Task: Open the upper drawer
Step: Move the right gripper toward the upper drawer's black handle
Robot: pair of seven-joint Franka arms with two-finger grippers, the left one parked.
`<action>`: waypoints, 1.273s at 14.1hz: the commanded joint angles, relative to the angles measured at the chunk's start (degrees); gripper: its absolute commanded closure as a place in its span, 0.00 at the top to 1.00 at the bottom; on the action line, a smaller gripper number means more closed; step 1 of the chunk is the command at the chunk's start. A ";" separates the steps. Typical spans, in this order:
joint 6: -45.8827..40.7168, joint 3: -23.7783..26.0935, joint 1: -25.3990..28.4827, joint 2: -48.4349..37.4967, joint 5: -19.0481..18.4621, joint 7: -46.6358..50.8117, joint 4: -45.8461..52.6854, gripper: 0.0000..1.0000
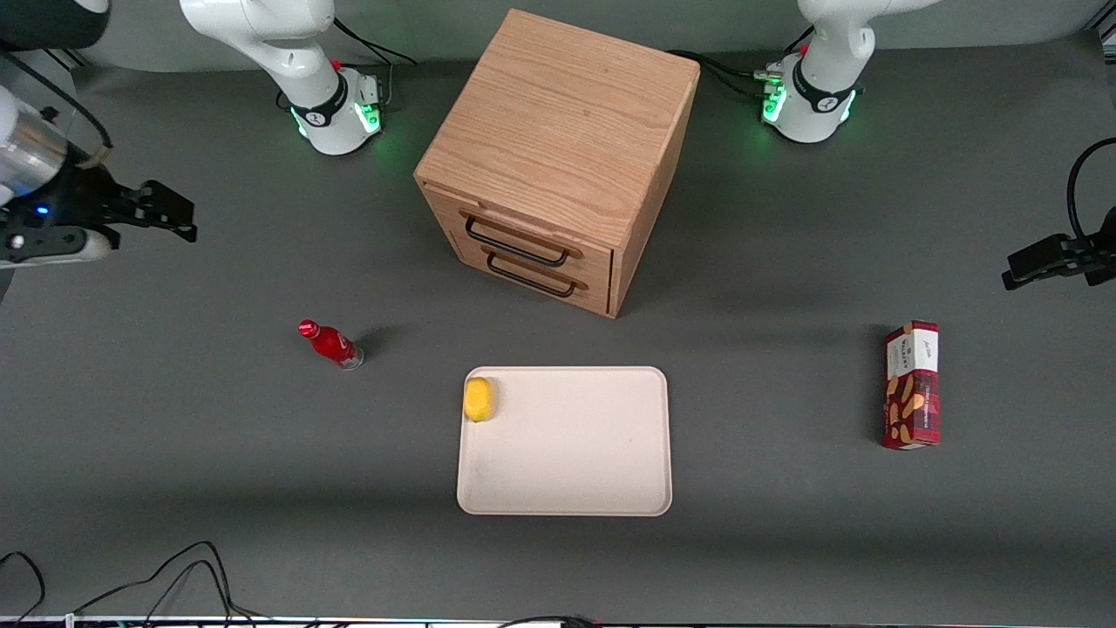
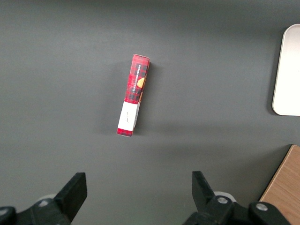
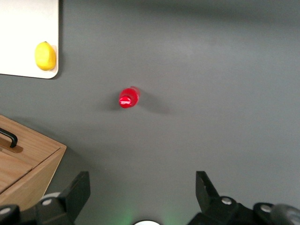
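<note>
The oak cabinet [image 1: 558, 131] stands at the middle of the table. Its upper drawer [image 1: 540, 234] is closed, front flush, with a thin black wire handle [image 1: 519, 242]. The identical lower drawer [image 1: 558, 281] sits just below it, also closed. My right gripper [image 1: 166, 214] hovers above the table toward the working arm's end, well apart from the cabinet. In the right wrist view the gripper [image 3: 143, 187] is open and empty, with a corner of the cabinet [image 3: 28, 159] and one end of a handle [image 3: 9, 138] showing.
A red bottle [image 1: 331, 344] stands between my gripper and the cabinet, nearer the front camera; it also shows in the right wrist view [image 3: 128, 98]. A cream tray [image 1: 567, 488] holds a lemon [image 1: 479, 399]. A red cracker box [image 1: 912, 384] lies toward the parked arm's end.
</note>
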 commanded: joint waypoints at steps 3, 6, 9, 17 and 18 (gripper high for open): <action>0.34 1.90 0.95 4.46 3.87 2.03 5.89 1.00; 0.34 5.76 1.21 10.52 4.85 1.94 10.28 1.00; 0.52 8.58 4.89 20.27 7.81 2.21 19.75 1.00; 9.22 9.38 14.64 28.55 18.49 -1.75 20.05 1.00; 11.83 9.46 16.66 28.21 17.69 -1.75 17.88 1.00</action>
